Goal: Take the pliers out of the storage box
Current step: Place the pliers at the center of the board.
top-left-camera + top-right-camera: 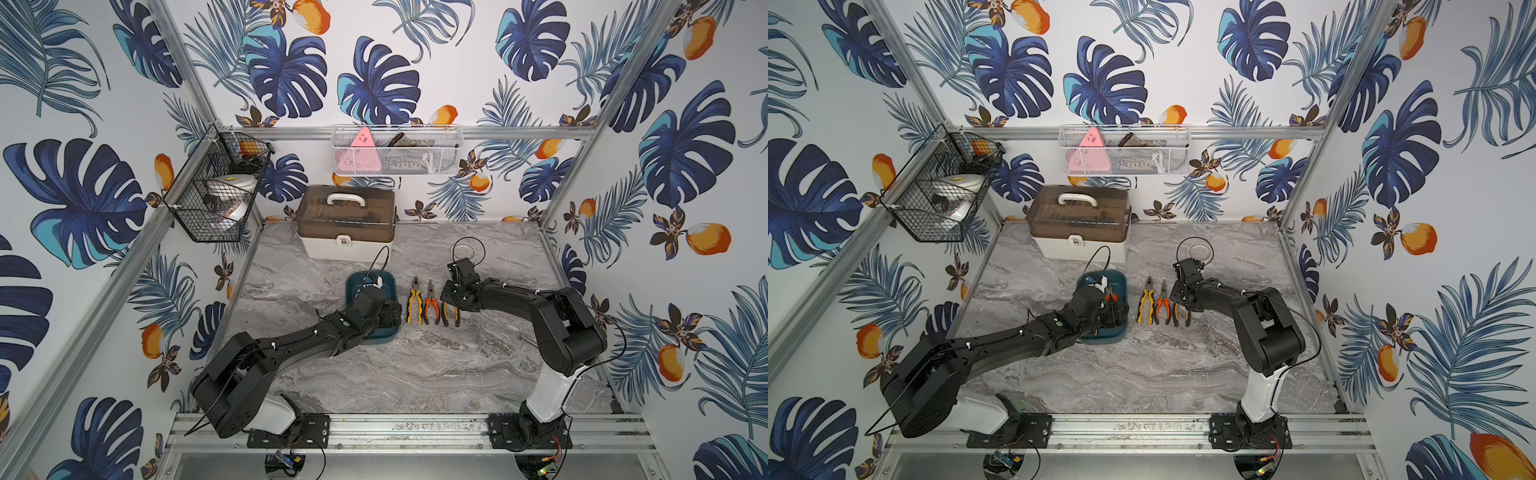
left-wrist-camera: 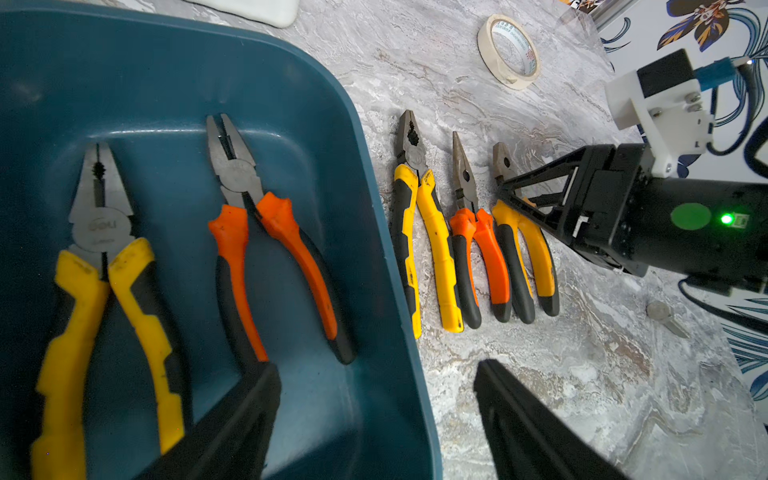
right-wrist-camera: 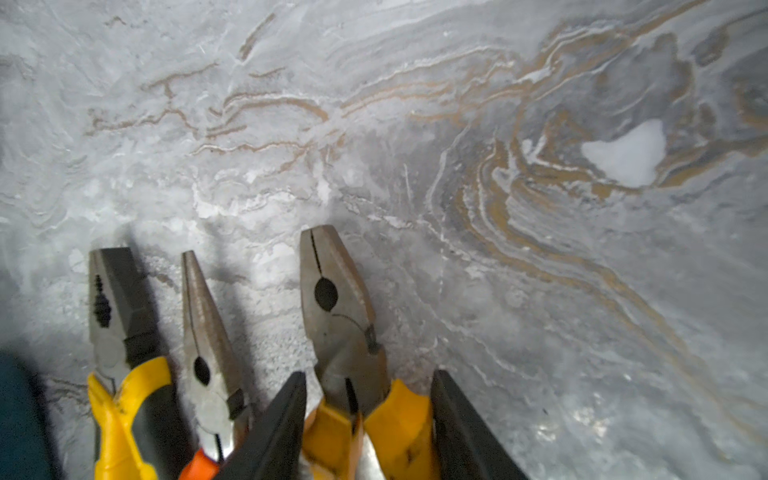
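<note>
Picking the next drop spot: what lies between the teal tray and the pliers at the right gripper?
Two pliers, shown in the left wrist view: yellow-handled combination pliers beside the teal tray, then orange-handled needle-nose pliers.

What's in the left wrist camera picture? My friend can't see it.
Two pliers lie in a dark teal tray: a yellow-handled pair and an orange-handled pair. Beside it on the marble table, three more pliers lie in a row, the right gripper clasping the yellow handles of the end pliers. The open left gripper hangs over the tray's edge.
</note>
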Robot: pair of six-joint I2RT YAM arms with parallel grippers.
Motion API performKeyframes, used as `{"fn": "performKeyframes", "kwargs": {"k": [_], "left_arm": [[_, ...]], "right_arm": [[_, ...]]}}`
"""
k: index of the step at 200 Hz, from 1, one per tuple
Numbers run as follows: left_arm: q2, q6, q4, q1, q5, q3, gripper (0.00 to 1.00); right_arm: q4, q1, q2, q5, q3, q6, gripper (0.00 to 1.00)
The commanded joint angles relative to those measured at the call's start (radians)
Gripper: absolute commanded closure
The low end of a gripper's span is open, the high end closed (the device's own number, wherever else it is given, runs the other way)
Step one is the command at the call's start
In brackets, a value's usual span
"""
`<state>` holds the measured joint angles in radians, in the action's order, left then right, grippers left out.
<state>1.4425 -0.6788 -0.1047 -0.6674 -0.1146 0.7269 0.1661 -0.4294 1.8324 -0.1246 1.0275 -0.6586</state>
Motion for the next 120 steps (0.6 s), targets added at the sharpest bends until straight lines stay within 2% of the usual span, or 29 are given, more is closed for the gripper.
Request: {"fn": "performKeyframes", "kwargs": {"k": [1, 52, 79, 120], "left_arm": [[-0.005, 0.009, -0.006, -0.001, 0.001, 0.007, 0.18], [-0.004, 0.012, -0.002, -0.001, 0.001, 0.01, 0.18], [-0.004, 0.011, 0.0, -0.001, -0.005, 0.01, 0.18], [-0.018, 0.015, 0.002, -0.001, -0.026, 0.005, 0.18]], "right_arm": [[0.106, -0.004, 0.01, 0.071, -0.012, -0.031, 0.49], [0.124, -0.007, -0.006, 0.047, -0.009, -0.027, 0.49], [0.15, -0.006, -0.052, 0.05, 0.002, -0.019, 0.41], [0.223, -0.006, -0.149, 0.093, 0.062, 0.03, 0.38]]}}
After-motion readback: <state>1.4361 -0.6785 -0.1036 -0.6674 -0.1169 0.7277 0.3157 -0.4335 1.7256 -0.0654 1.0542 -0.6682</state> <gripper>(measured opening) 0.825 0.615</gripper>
